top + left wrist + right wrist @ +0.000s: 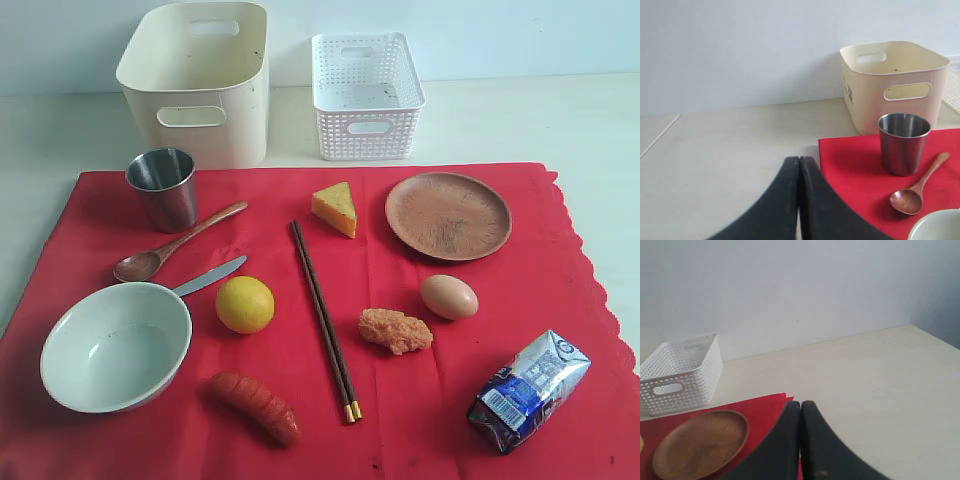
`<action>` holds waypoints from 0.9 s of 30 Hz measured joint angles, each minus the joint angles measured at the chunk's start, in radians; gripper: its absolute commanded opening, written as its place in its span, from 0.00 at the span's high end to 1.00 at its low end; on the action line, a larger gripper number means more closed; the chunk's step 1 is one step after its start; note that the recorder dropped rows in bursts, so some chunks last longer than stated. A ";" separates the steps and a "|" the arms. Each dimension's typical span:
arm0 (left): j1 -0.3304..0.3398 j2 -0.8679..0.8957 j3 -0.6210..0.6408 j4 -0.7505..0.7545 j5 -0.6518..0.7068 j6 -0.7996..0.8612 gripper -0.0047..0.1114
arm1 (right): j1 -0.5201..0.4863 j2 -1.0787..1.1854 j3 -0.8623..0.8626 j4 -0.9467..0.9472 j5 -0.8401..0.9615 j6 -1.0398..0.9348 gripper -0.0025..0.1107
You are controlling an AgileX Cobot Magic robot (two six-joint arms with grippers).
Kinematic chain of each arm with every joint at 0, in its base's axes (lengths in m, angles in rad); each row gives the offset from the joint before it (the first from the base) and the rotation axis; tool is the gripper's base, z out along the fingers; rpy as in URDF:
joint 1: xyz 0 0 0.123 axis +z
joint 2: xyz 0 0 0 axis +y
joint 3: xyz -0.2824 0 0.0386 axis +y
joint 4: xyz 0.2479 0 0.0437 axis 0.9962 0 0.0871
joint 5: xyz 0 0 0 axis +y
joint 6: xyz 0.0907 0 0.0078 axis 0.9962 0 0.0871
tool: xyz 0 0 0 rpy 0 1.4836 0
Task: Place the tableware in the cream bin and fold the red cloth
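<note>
The red cloth (pixel 330 330) lies flat and carries the tableware: a steel cup (pixel 163 187), a wooden spoon (pixel 175 244), a table knife (pixel 210 276), a pale bowl (pixel 116 345), dark chopsticks (pixel 324 318) and a wooden plate (pixel 448 215). Behind the cloth stands the cream bin (pixel 196 82). Neither arm shows in the exterior view. My left gripper (pixel 799 160) is shut and empty over bare table beside the cloth's corner (pixel 850 165), short of the cup (pixel 903 142), spoon (pixel 917 187) and bin (pixel 892 82). Shut and empty too, my right gripper (pixel 801 404) hangs by the cloth's far corner (pixel 767 407), near the plate (pixel 701 442).
A white lattice basket (pixel 366 95) stands right of the cream bin. On the cloth also lie a cheese wedge (pixel 336 208), a lemon (pixel 245 304), an egg (pixel 449 297), a sausage (pixel 256 407), a fried piece (pixel 395 330) and a milk carton (pixel 528 390).
</note>
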 measured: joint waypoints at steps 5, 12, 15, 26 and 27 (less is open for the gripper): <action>0.000 0.000 0.000 0.000 0.000 0.000 0.95 | 0.000 0.000 0.000 0.000 0.000 0.000 0.98; 0.000 0.000 0.000 0.000 0.000 0.000 0.95 | 0.000 0.000 0.000 0.000 0.000 0.000 0.98; 0.000 0.000 0.000 0.000 0.000 0.000 0.95 | 0.000 0.000 0.000 0.000 -0.004 0.000 0.98; 0.000 0.000 0.000 0.000 0.000 0.000 0.95 | 0.000 0.000 0.000 0.004 -0.033 0.005 0.98; 0.000 0.000 0.000 0.000 0.000 0.000 0.95 | 0.000 0.000 0.000 0.004 -0.041 0.015 0.98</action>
